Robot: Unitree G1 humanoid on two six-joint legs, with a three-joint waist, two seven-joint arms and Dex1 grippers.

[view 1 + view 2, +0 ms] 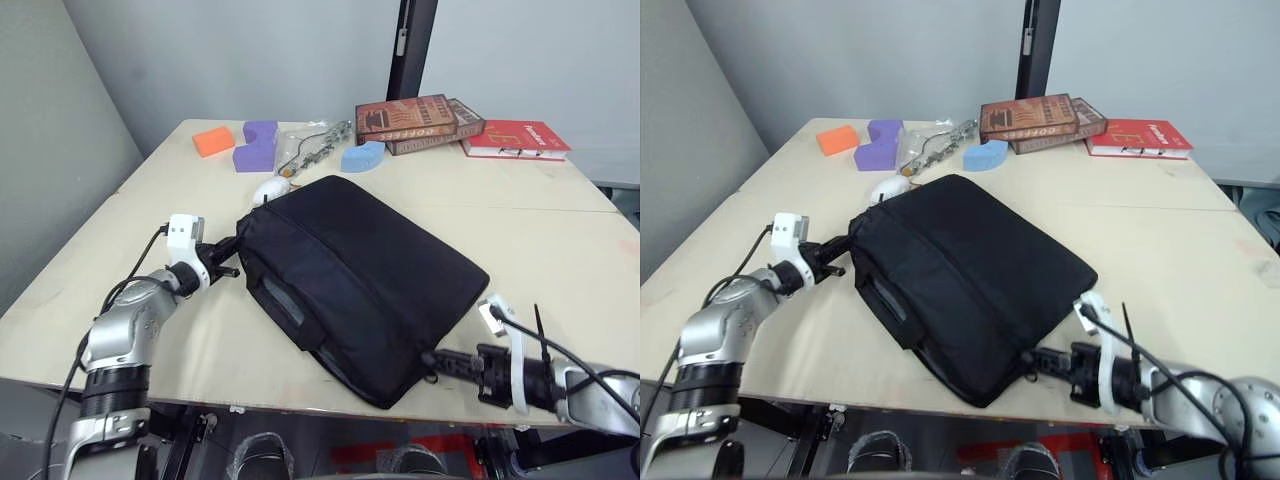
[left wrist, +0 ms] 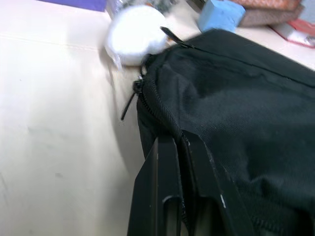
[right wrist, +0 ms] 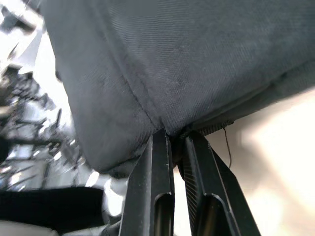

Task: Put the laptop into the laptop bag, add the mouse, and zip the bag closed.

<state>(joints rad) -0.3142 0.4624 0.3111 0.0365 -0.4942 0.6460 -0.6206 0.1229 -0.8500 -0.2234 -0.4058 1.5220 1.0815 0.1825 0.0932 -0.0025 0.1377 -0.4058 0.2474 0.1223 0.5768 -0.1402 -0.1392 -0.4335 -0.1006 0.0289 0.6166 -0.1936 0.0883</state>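
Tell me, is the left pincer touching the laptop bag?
Touching. The left wrist view shows the left pincer with its fingers closed on the zippered edge of the laptop bag.

Count on the table (image 1: 560,235): one black bag (image 1: 365,272); one white oval object (image 1: 270,189) beside the bag's far corner; three books (image 1: 405,117) (image 1: 452,128) (image 1: 515,139), two of them stacked and one red lying apart; three foam blocks, namely one orange (image 1: 213,141), one purple (image 1: 256,146), one blue (image 1: 362,155); one clear packet (image 1: 312,144) of small items. Two grippers are counted, left (image 1: 234,258) and right (image 1: 432,358).
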